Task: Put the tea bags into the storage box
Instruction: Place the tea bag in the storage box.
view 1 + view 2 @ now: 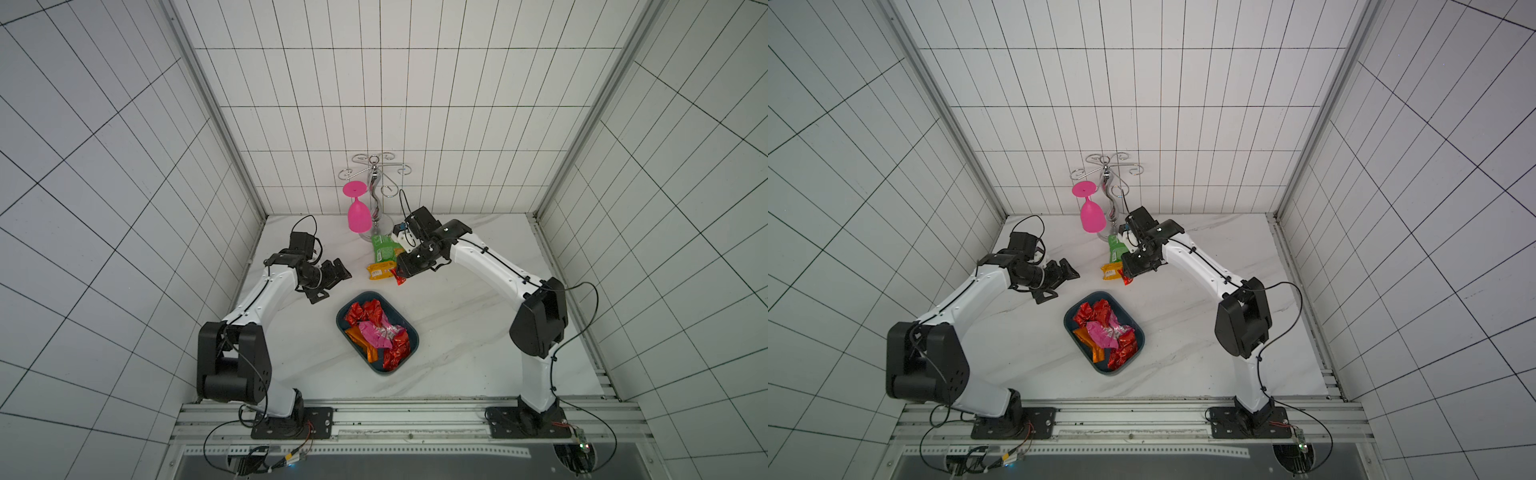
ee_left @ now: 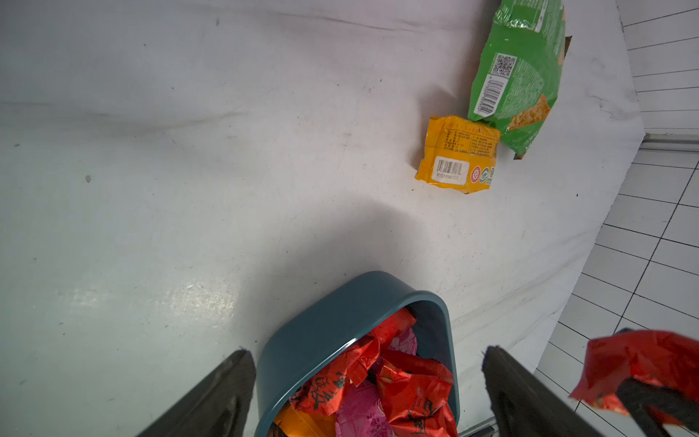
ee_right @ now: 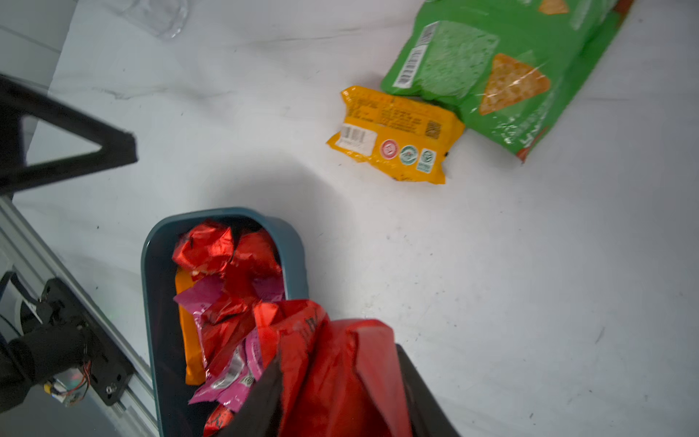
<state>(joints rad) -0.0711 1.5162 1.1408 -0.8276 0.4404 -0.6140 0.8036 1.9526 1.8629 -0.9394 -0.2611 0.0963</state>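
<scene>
Between the right gripper's [image 3: 342,408] dark fingers [image 3: 420,382] we see a crumpled red sachet [image 3: 321,340]. The jaws are closed partway onto its foil, which bulges out past them. From the left wrist view the sachet hangs in the air, clear of the table [image 1: 457,332]. We judge the step in hand to be the carry: one tea bag picked and lifted, not yet over the storage box [image 2: 321,325]. The box sits nearer the robot, apart from the gripper, with a heap of red, pink and orange sachets [image 1: 374,328] inside it.

The next move calls for swinging the sachet over the box opening and spreading the jaws there. The foil is light and springy, so it may cling or land on the heap and slide.

The left gripper [image 1: 331,283] hovers beside the box with its jaws wide apart and nothing between them. A yellow sachet [image 2: 457,155] lies on the table, touching the green snack packet [image 2: 518,75]; it would be next.

The foil hides the right fingertips. The heaped sachets overlap, so we cannot count them. In both top views the right arm covers part of the green packet, and we cannot tell whether anything lies beneath it.
</scene>
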